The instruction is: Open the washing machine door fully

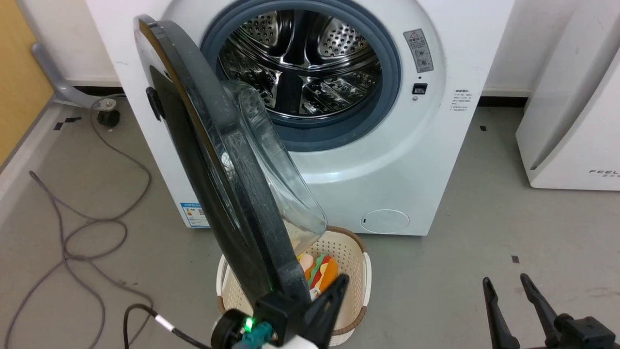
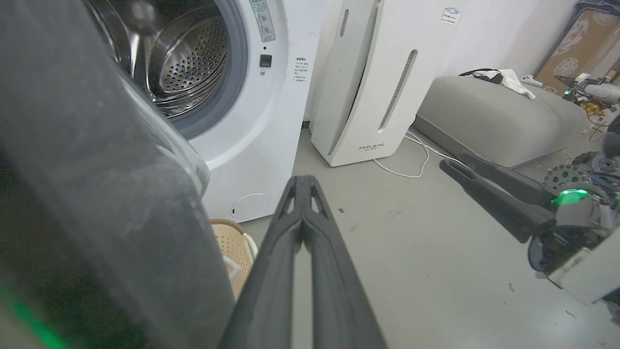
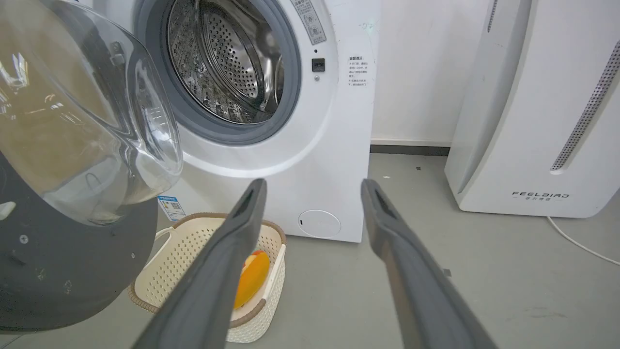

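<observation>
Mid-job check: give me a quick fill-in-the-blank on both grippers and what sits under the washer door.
1. The left gripper is ____, its two fingers pressed together beside the washing machine door.
2. The right gripper is ____, holding nothing.
3. On the floor below the washing machine door stands a cream ____ with a plush toy inside.
Missing words: shut; open; basket.

Door (image 1: 203,160) w/ basket (image 1: 357,271) below blocks left; floor (image 1: 484,232) at right free
</observation>
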